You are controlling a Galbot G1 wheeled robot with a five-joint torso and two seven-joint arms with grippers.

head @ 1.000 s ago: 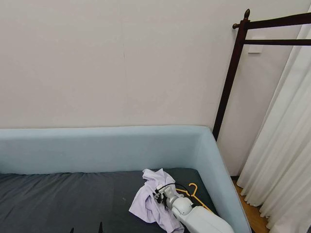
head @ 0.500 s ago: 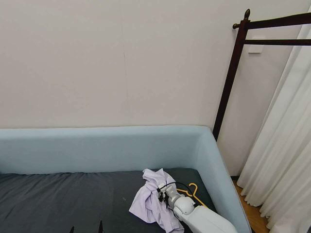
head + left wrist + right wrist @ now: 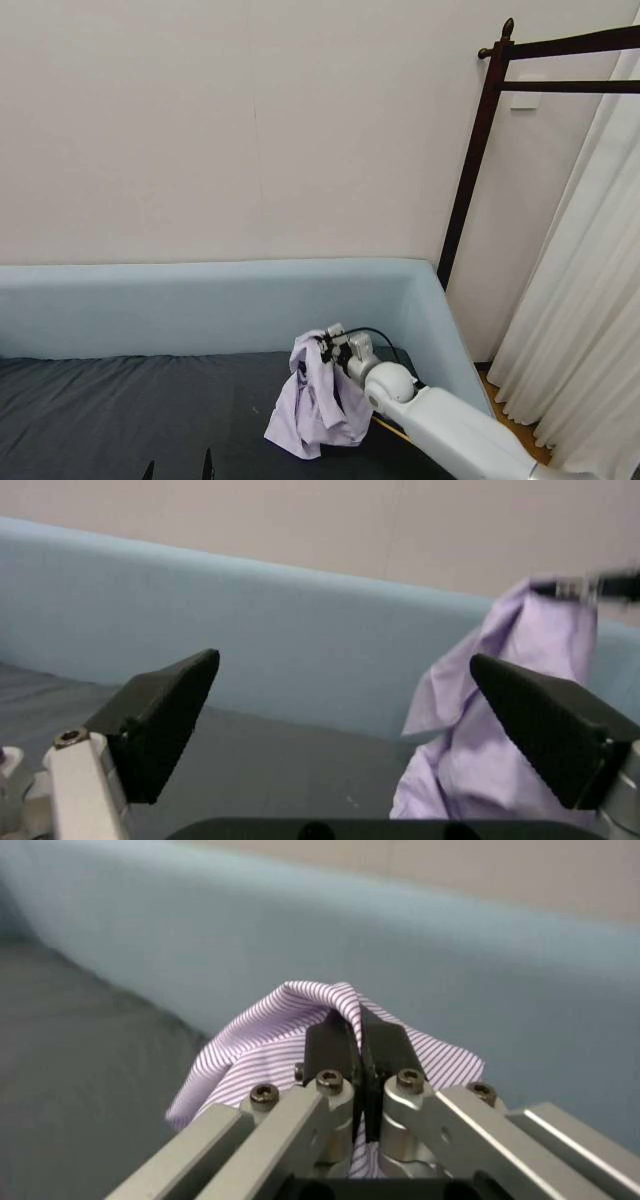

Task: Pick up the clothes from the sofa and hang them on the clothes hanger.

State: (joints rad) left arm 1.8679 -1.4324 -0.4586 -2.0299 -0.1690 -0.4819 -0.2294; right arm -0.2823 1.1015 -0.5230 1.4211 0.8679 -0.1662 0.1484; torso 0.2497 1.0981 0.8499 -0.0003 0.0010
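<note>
A lilac striped shirt (image 3: 318,408) hangs from my right gripper (image 3: 324,347), which is shut on its top fold above the dark sofa seat (image 3: 120,420). The right wrist view has the two fingers pressed together on the striped shirt (image 3: 290,1035). The shirt's lower part still drapes on the cushion. A yellow wire hanger (image 3: 392,427) lies under my right arm, mostly hidden. The dark wooden clothes rack (image 3: 480,150) stands to the right of the sofa. My left gripper (image 3: 350,727) is open, high over the seat, with the shirt (image 3: 490,727) beyond it.
The sofa has a light blue back (image 3: 200,305) and a light blue side arm (image 3: 455,370) between the seat and the rack. White curtains (image 3: 585,300) hang at the far right, against the rack. A plain wall is behind.
My right gripper has risen and moved toward the sofa back, lifting the top of the shirt off the cushion. The hanger is now mostly covered by the arm.
</note>
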